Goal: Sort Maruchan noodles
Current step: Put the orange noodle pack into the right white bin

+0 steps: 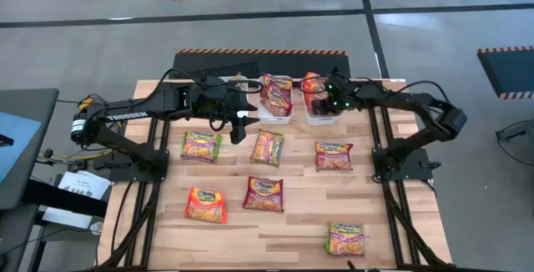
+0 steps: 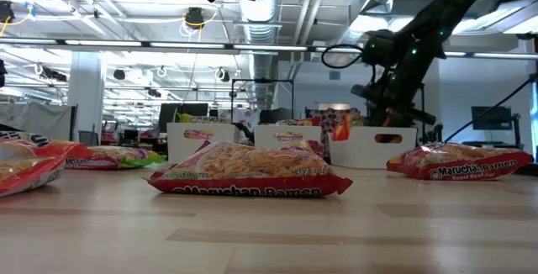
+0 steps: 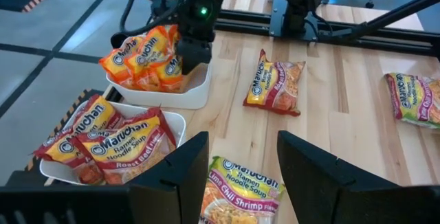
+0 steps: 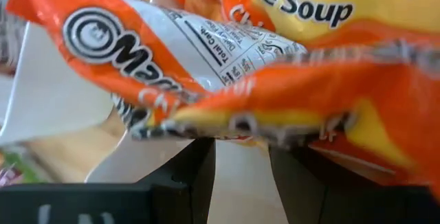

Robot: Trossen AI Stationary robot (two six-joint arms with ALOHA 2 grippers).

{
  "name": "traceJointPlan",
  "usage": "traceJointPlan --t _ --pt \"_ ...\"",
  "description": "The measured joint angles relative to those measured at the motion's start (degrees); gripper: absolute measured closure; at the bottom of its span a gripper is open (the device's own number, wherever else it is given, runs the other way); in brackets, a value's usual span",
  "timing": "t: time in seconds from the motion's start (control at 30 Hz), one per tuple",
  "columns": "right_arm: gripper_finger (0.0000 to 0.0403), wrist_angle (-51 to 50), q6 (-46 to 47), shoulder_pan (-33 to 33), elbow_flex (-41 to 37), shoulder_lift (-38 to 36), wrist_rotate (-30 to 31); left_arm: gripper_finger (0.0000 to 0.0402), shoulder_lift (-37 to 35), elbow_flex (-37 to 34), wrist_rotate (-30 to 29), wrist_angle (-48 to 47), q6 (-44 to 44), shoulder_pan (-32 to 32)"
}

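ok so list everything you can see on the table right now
loose Maruchan noodles: six, orange-yellow with green, maroon or orange trim, flat on the table
binned noodles: several, maroon-trimmed in the middle bin, orange-trimmed in the right bin
white bins: at least two, white, at the table's far edge
table: one, light wood
left gripper: open, empty, over the table just before the bins
right gripper: at the orange packets in the right bin, grip unclear
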Motion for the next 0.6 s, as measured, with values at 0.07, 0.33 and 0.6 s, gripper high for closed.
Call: traceJointPlan --t 0.07,0.33,0.6 --pt "0.024 1.6 0.0 -0.1 0.0 0.9 1.1 0.024 0.0 0.0 0.0 0.0 0.0 0.0" --pt "0.024 -4.2 -3.6 0.2 4.8 2.4 2.5 0.024 0.0 0.0 0.0 -0.9 0.0 0.0" --pt "0.024 -11.0 -6.2 1.5 9.6 1.7 3.4 0.024 0.0 0.0 0.2 -3.1 -1.4 0.0"
